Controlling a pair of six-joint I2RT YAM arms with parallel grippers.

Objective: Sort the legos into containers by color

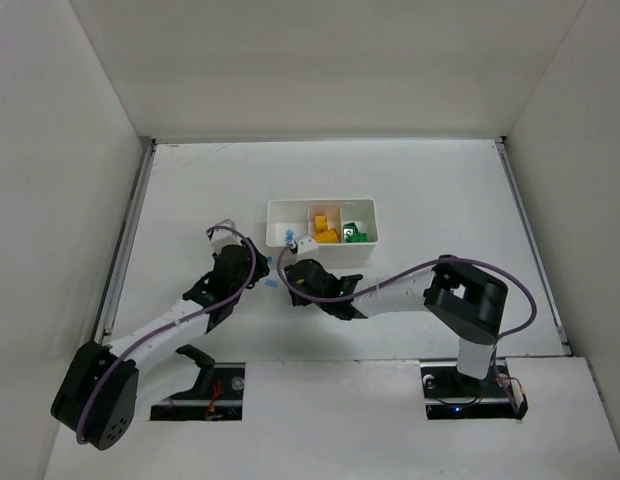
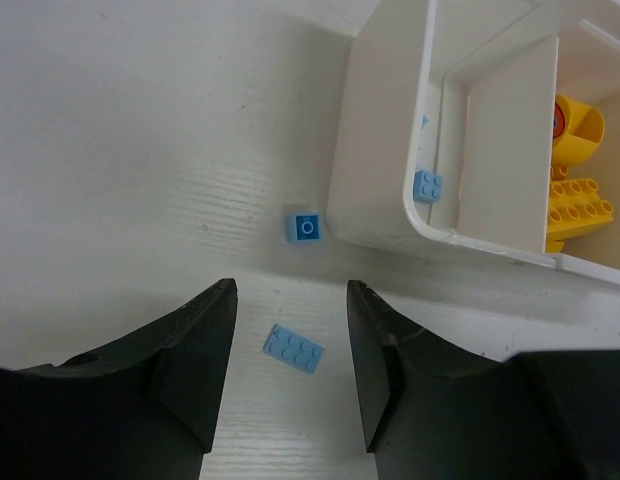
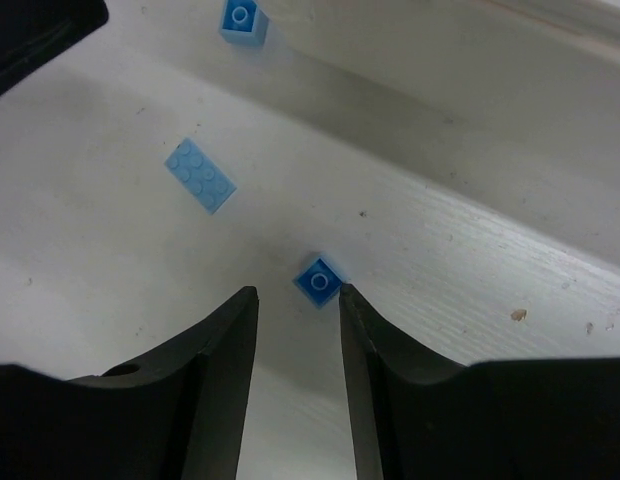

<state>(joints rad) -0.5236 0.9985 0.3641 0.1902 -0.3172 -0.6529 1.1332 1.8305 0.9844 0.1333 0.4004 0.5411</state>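
A white desk (image 1: pixel 190 200) fills the middle of the overhead view, closed in on three sides by plain, bare white panels: a back wall (image 1: pixel 330 60), a left wall (image 1: pixel 50 180) and a right wall (image 1: pixel 580 150). A thin grey left rail (image 1: pixel 125 240) runs along one side edge of the desk, and a matching right rail (image 1: pixel 532 240) along the other. A white front board (image 1: pixel 330 420) lies across the near side. The light is soft and even, and shadows are faint. Seen close, the desk surface shows a fine wood-like grain (plus a few small dark specks).
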